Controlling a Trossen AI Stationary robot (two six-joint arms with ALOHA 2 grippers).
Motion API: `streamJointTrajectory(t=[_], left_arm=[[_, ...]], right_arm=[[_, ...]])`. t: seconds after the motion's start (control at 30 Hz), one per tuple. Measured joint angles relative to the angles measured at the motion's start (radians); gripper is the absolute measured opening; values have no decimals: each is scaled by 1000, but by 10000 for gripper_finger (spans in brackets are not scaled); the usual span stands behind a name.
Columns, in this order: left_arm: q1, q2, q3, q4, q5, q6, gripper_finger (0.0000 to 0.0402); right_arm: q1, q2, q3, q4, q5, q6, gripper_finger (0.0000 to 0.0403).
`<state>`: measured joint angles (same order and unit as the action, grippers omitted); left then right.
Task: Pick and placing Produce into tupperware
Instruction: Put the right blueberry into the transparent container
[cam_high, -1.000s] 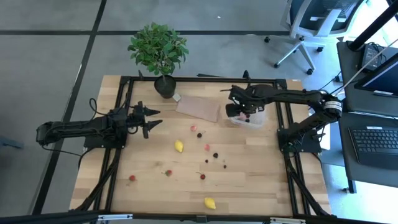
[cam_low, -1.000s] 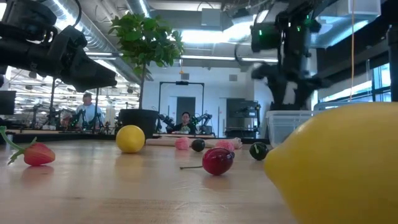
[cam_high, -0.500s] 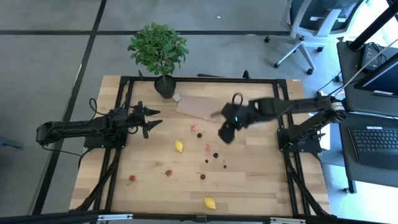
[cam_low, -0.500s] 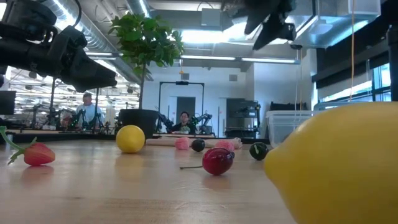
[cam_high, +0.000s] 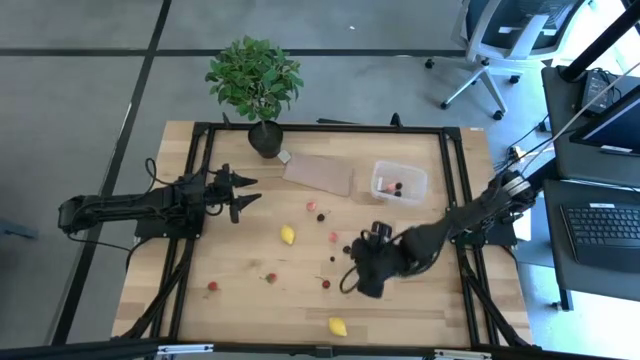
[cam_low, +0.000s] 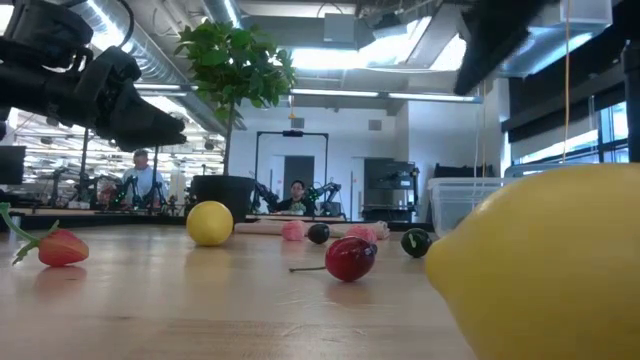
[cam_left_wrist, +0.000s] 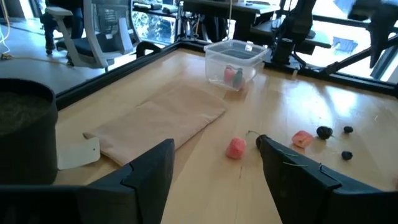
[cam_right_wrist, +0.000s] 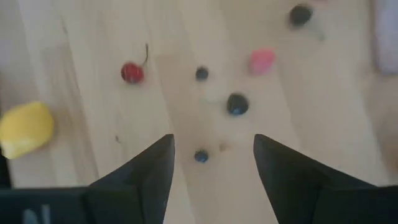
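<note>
Right tool (cam_high: 358, 280) well above desk (cam_high: 420, 300), lower centre of high view, fingers spread wide, nothing between them; placed above loose produce, likely to choose next piece. In right wrist view red cherry (cam_right_wrist: 132, 72), dark berries (cam_right_wrist: 237, 104), pink piece (cam_right_wrist: 262, 60), lemon (cam_right_wrist: 25, 128) lie ahead of fingers.

Clear tupperware (cam_high: 399, 182) at upper right of desk, few pieces inside already; most produce scattered at centre, well apart from tub.

Left tool (cam_high: 240, 192) waits at left side, open, empty, near brown sheet (cam_high: 320, 174).
</note>
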<state>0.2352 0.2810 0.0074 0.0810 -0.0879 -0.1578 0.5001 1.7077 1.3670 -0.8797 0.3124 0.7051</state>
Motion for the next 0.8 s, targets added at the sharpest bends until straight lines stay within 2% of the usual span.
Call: streamJointTrajectory(t=[0.3,0.5,0.6,0.8], left_arm=[[0,0,0,-45,3,-52,231],[0,0,0,-59,3,-69,231],[0,0,0,-59,4,-75,231],[0,0,0,-59,4,-76,231]], right_arm=[[27,135,-5,-4,-33,49,208],[19,113,-122,124,-136,48,170],[19,96,-168,204,-145,45,153],[13,95,-230,235,-149,-2,134]])
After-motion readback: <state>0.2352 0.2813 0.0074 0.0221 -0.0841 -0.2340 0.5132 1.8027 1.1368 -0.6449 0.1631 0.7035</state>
